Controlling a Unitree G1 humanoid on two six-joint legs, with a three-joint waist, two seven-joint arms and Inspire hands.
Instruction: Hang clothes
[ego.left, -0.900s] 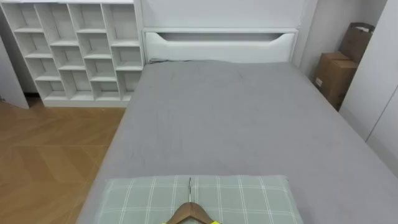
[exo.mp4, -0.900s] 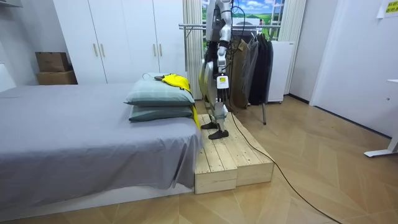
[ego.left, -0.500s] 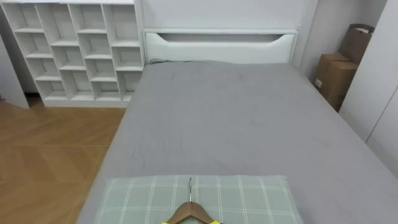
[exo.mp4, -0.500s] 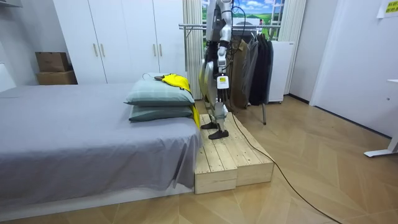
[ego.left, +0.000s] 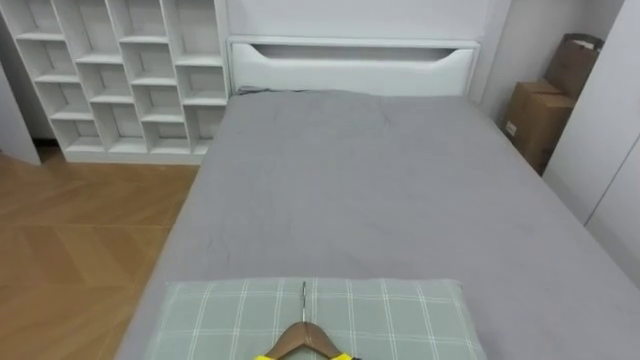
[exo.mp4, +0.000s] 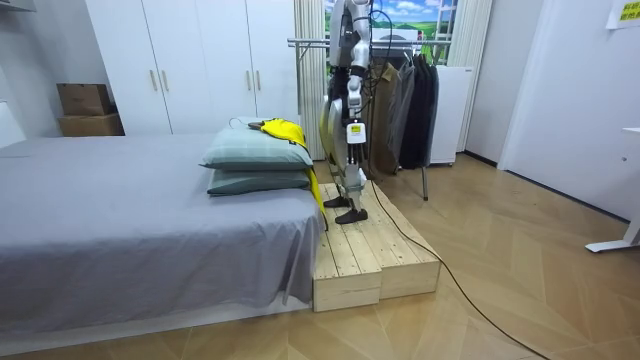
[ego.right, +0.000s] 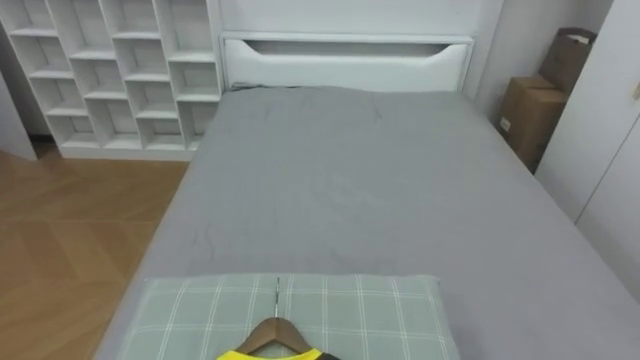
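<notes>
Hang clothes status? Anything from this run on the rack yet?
Not yet. Done: the yellow garment is on its hanger, lying on the top pillow. In hand: pickup not started; the robot stands on the platform facing the bed, left hand low at its side. Left: lift the hanger, turn to the rack behind it, hook it beside the dark clothes.

- A bed (ego.left: 380, 200) with a grey sheet and a white headboard (ego.left: 350, 65) stands on a wood floor (ego.left: 70, 240).
- White cubby shelves (ego.left: 120, 80) stand to its left, cardboard boxes (ego.left: 535, 115) to its right.
- White wardrobes (exo.mp4: 190, 65) line one wall.
- A wooden platform (exo.mp4: 375, 250) lies against the bed's end.
</notes>
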